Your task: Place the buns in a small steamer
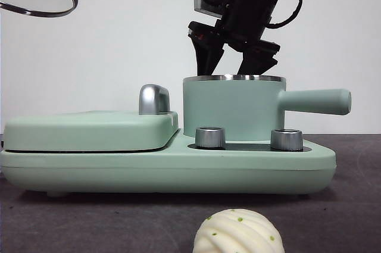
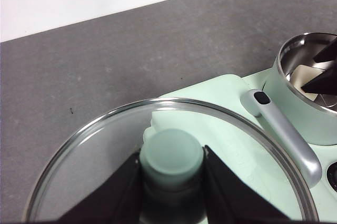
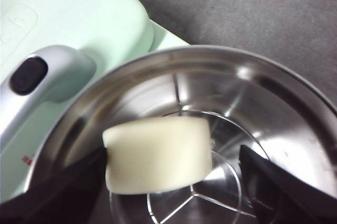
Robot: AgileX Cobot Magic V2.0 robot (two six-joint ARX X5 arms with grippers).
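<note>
While the mint-green small steamer (image 1: 232,107) stands at centre right of the front view, the right gripper (image 1: 236,56) reaches down inside its steel rim, jaws spread wide. The smooth bun (image 3: 158,161) lies touching one jaw, long axis spanning the gap, apparently released inside. The left gripper (image 2: 171,179), upper left, clamps the glass lid (image 2: 105,150); the pleated bun (image 1: 238,232) waits bottom centre.

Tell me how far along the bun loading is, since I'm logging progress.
Done: the glass lid is off, held aloft by the left gripper, so the small steamer stands open. In hand: the right gripper reaches into the pot with the smooth bun between its jaws, touching only one, apparently just let go. Left: the pleated bun lies on the table in front.
</note>
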